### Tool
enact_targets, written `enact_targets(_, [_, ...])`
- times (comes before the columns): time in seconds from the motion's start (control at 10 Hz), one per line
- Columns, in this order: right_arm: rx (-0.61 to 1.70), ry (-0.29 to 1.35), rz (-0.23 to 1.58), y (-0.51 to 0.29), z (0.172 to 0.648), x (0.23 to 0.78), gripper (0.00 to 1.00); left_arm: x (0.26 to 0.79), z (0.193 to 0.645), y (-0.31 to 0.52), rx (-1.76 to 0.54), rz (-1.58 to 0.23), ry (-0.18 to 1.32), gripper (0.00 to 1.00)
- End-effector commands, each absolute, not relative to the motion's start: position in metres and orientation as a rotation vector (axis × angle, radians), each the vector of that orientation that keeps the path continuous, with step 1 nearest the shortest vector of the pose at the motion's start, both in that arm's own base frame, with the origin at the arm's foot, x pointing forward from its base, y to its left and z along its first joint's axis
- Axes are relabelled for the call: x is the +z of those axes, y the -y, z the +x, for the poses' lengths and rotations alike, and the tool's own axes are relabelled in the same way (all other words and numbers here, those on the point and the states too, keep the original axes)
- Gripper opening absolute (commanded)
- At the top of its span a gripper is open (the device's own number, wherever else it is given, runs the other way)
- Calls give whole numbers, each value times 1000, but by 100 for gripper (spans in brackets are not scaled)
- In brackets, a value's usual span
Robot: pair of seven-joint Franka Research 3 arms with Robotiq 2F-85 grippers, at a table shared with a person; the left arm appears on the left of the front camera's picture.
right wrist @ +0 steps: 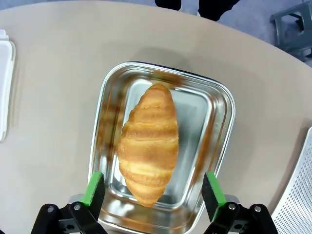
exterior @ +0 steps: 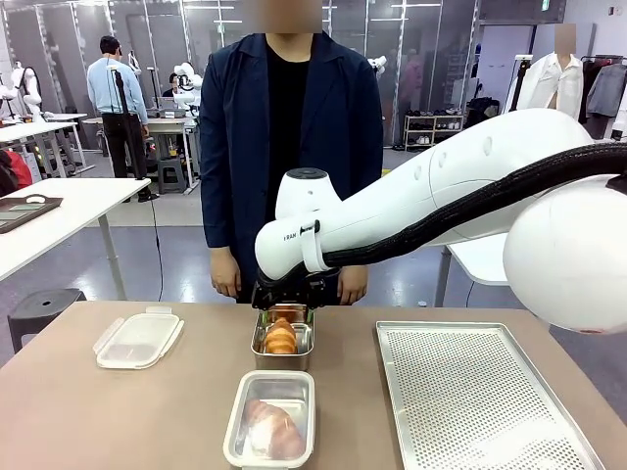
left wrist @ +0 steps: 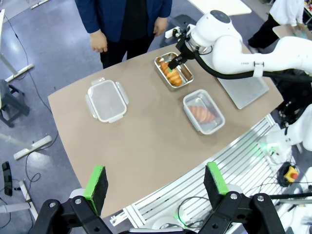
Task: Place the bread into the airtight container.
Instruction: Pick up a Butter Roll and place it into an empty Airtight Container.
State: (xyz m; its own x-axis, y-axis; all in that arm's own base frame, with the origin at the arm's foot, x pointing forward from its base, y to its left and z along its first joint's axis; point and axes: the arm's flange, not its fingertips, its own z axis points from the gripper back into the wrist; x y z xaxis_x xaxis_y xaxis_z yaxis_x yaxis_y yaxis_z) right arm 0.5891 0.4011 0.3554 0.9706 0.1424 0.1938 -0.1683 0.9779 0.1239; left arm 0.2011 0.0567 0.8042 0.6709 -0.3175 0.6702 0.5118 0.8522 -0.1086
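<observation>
A golden croissant, the bread (right wrist: 148, 146), lies lengthwise in the steel airtight container (right wrist: 222, 122), which has no lid on. My right gripper (right wrist: 153, 187) hangs open just above it, with one green pad on each side of the croissant's near end and neither touching it. From the front, that gripper (exterior: 284, 299) is over the container (exterior: 305, 343) at the table's far middle, close to the person's hands. My left gripper (left wrist: 156, 183) is open and empty, high above the table's near edge.
A second steel container (exterior: 235, 431) holding another bread sits nearer the front. A clear lid (exterior: 137, 338) lies at the left. A perforated metal tray (exterior: 480, 392) covers the right side. The person (exterior: 289, 147) stands at the far edge, hands down.
</observation>
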Motion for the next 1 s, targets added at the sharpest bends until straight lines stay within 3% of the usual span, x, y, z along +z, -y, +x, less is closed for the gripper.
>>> enact_targets(0.0, [157, 186, 142, -402, 589, 357, 100, 807, 201, -56, -484, -308, 696, 100])
enact_targets(0.9, [157, 186, 142, -402, 589, 357, 100, 807, 201, -56, -484, -308, 696, 100])
